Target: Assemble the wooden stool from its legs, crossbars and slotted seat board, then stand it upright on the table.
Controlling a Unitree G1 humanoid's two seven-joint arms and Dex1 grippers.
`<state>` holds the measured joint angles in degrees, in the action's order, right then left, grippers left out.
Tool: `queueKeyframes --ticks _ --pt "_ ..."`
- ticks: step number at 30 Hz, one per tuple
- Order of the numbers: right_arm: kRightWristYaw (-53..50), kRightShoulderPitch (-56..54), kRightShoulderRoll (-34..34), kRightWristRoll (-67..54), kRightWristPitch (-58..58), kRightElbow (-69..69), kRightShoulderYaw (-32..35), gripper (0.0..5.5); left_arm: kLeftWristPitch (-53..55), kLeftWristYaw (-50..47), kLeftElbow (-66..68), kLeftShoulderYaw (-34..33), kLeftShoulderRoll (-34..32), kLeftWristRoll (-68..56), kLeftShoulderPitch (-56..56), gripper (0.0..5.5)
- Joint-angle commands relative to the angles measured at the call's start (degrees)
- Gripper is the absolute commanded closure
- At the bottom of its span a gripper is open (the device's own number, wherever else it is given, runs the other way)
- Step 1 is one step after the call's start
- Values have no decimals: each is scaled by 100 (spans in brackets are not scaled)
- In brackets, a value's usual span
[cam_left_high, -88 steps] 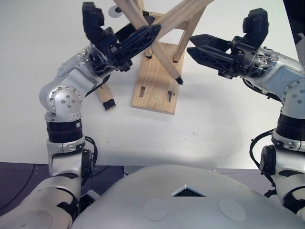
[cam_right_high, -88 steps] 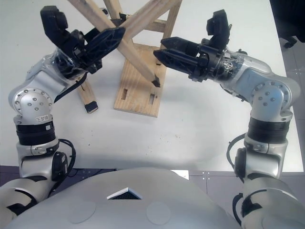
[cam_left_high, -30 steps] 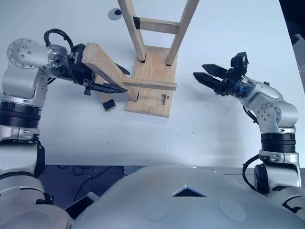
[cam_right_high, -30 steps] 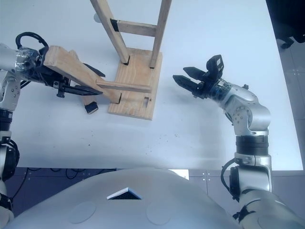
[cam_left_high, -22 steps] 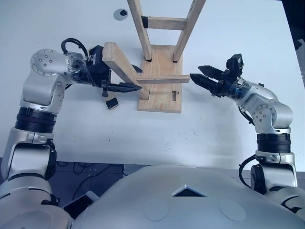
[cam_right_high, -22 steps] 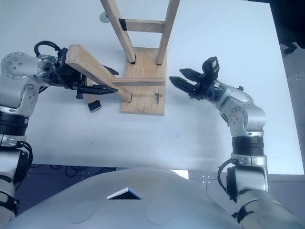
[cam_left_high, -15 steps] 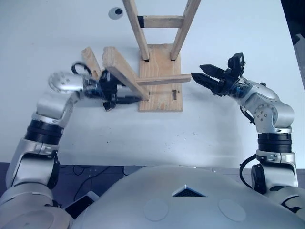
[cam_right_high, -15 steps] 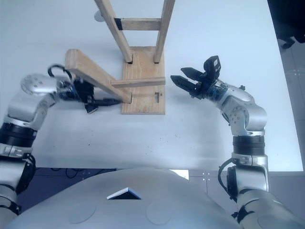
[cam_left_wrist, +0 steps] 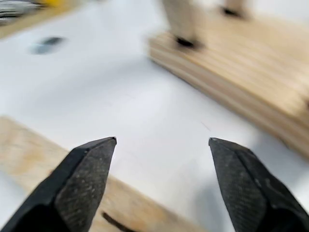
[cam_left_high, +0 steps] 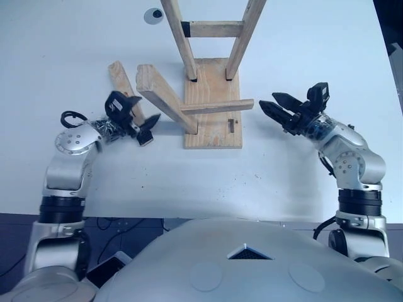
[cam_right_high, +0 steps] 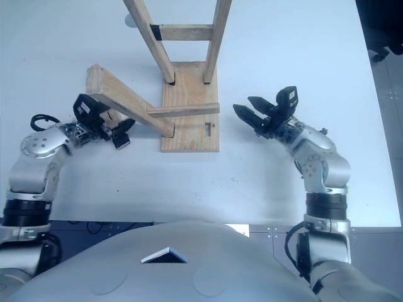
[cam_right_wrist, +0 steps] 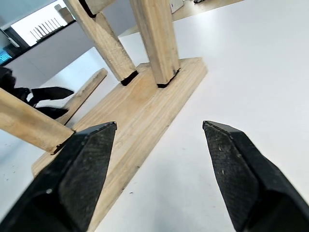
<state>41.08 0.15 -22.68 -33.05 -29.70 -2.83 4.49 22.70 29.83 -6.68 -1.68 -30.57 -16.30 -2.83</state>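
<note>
The slotted seat board (cam_left_high: 213, 126) lies flat on the white table. Two legs joined by a crossbar (cam_left_high: 214, 28) stand in its far slots. A third leg (cam_left_high: 160, 94) leans from the left, its foot at the board's near left slot; its crossbar (cam_left_high: 217, 106) juts out over the board. A fourth leg (cam_left_high: 123, 88) lies loose on the table. My left gripper (cam_left_high: 143, 113) hovers open over that loose leg (cam_left_wrist: 29, 145), holding nothing. My right gripper (cam_left_high: 284, 110) is open and empty, right of the board (cam_right_wrist: 140, 111).
A small grey disc (cam_left_high: 152, 15) sits at the table's far edge. Bare table surface (cam_left_high: 208, 176) stretches between the board and the near edge. The table's right edge (cam_left_high: 387, 56) lies beyond my right arm.
My left gripper has pulled back leftwards from under the leaning leg, which stays propped against the board. My right gripper has drawn back slightly to the right.
</note>
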Motion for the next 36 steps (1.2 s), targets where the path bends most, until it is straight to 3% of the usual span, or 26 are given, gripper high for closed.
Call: queueKeyframes --ticks 1,10,21,30,36 --pt "-144 56 182 117 181 -90 -4 221 947 -1093 -434 -301 532 81 282 198" --pt "-322 179 427 213 387 -75 -59 221 2092 -2488 -937 -716 1265 242 318 198" --pt "-398 208 512 353 545 76 -70 221 2992 -2808 -1016 -1089 1773 89 200 198" --pt "-668 367 920 505 866 179 -181 221 3321 -2475 -685 -1153 1480 55 416 198" --pt "-904 576 1253 572 1154 238 -275 221 4019 -1982 -548 -1296 954 -220 570 283"
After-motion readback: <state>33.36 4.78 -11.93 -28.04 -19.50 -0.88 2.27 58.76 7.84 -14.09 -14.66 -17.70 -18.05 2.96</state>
